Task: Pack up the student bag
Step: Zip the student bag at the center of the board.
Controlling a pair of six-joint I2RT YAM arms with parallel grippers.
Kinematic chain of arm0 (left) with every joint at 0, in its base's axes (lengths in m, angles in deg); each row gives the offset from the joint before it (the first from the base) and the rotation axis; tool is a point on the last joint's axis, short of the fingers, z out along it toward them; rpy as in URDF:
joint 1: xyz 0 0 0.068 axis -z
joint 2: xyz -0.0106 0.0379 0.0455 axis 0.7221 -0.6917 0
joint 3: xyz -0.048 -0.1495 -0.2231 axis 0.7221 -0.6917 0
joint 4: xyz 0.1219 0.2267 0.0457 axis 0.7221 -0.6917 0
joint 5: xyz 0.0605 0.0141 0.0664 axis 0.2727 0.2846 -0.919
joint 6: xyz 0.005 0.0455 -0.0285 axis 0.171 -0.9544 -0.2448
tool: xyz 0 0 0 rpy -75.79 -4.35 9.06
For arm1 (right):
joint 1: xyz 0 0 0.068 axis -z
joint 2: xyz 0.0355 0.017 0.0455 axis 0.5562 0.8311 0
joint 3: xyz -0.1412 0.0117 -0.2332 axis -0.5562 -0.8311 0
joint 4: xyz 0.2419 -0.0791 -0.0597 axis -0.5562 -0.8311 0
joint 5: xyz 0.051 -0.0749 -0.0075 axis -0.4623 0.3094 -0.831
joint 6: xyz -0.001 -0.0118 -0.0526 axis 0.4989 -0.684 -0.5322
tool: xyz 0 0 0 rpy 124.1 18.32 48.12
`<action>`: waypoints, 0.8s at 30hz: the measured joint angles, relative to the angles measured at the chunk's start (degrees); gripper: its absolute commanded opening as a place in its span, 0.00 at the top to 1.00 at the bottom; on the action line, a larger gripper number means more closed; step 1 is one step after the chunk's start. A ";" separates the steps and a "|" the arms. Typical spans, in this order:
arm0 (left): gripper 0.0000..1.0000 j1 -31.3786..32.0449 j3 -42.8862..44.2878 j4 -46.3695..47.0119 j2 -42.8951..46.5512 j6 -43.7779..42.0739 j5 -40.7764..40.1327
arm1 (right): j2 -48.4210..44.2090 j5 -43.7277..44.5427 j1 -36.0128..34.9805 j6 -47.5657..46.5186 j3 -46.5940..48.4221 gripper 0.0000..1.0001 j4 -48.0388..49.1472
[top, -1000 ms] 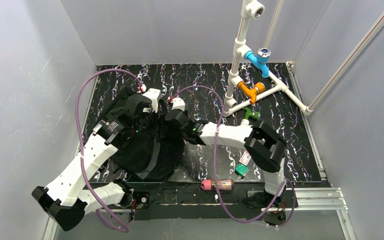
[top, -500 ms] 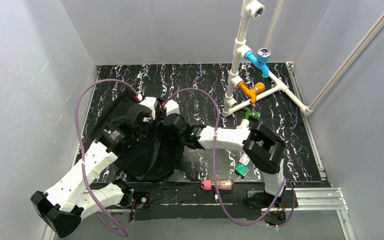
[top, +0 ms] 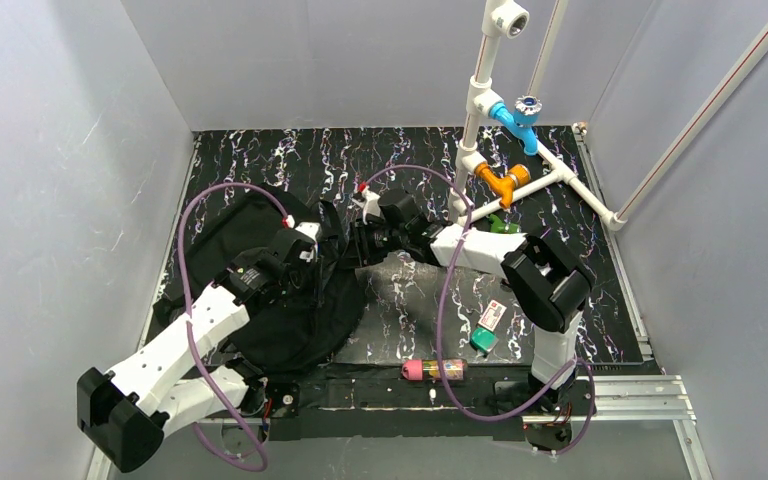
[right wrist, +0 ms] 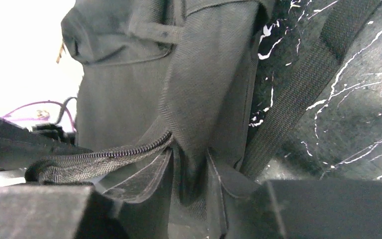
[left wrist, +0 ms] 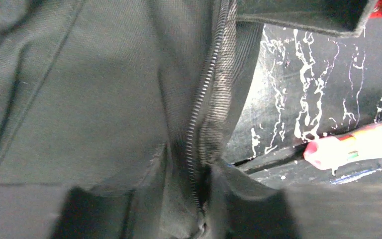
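Fingers [left wrist: 104, 214] of the left gripper [left wrist: 199, 224] stand a little apart, with the zipper [left wrist: 201, 114] seam of the student bag [top: 275, 315] bunched and gripped between them. Those of the right gripper [right wrist: 191, 204] are likewise narrowly parted, clamping a fold of the bag's black cloth beside a strap [right wrist: 298, 94]. From overhead the bag lies at centre left of the frame on the marbled black table [top: 410, 170], its right edge drawn toward the right gripper.

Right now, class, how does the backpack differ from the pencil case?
The backpack is black and far larger; the pencil case is pink and small. The left gripper and right gripper each pinch the backpack; the pencil case lies untouched at the near edge. Both rest on the table.
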 measured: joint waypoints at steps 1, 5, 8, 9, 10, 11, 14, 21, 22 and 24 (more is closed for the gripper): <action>0.51 0.00 0.00 -0.15 -0.33 -0.22 0.61 | 0.00 0.07 -0.09 -1.79 1.07 0.52 -2.64; 0.26 0.00 0.44 -1.73 -2.19 -0.87 4.24 | -0.76 1.38 -0.33 -8.33 4.55 0.41 -11.87; 0.14 0.00 2.78 -3.93 -1.79 -1.31 5.20 | -2.80 3.85 -0.42 -11.15 5.73 0.29 -17.73; 0.11 -0.02 3.93 -4.42 -1.36 -1.46 5.03 | -3.56 4.61 -0.42 -11.45 6.14 0.27 -19.21; 0.09 -0.13 6.93 -5.62 -0.28 -1.57 3.87 | -4.66 5.70 -0.44 -11.65 6.84 0.27 -20.72; 0.05 -0.20 7.32 -5.60 -0.11 -1.60 3.74 | -5.22 6.32 -0.46 -11.58 7.23 0.27 -21.31; 0.02 -1.22 11.96 -6.75 2.19 -1.68 -0.72 | -7.63 9.55 -0.57 -10.80 9.07 0.33 -23.02; 0.02 -6.54 18.29 -8.17 3.30 -1.09 -12.83 | -9.51 14.62 -2.49 -4.46 10.75 0.37 -18.91; 0.02 -7.58 18.75 -8.28 2.36 -1.11 -13.51 | -9.01 15.47 -3.28 -3.96 11.34 0.37 -18.86; 0.02 -9.05 18.82 -8.39 0.72 -1.07 -13.88 | -7.58 16.98 -4.57 -3.48 12.37 0.42 -18.36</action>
